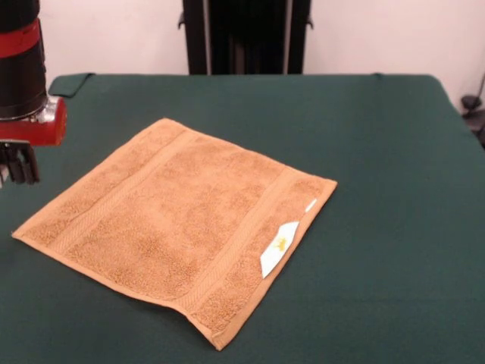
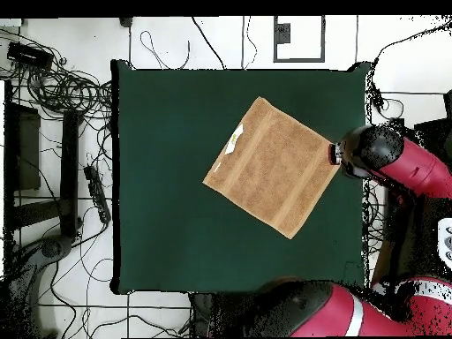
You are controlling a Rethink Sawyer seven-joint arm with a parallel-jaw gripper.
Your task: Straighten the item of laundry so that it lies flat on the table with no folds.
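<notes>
Towel [image 1: 178,224] lies spread on the green table [image 1: 379,152], set diamond-wise to the table edges, left of centre in the front view; surface looks flat, both woven border bands run straight, all four corners are out; the near edge lifts very slightly by the bottom corner; white label [image 1: 278,248] sits at the right-hand edge, lying on top of the terry. Gripper [image 1: 18,163] hangs at the frame's left edge, above the table and just beyond the towel's left corner, not touching the cloth; only dark finger tips show below the red wrist, so how far it is open cannot be told; nothing visibly held. Overhead view: arm [image 2: 388,159] sits beside the towel's right corner.
</notes>
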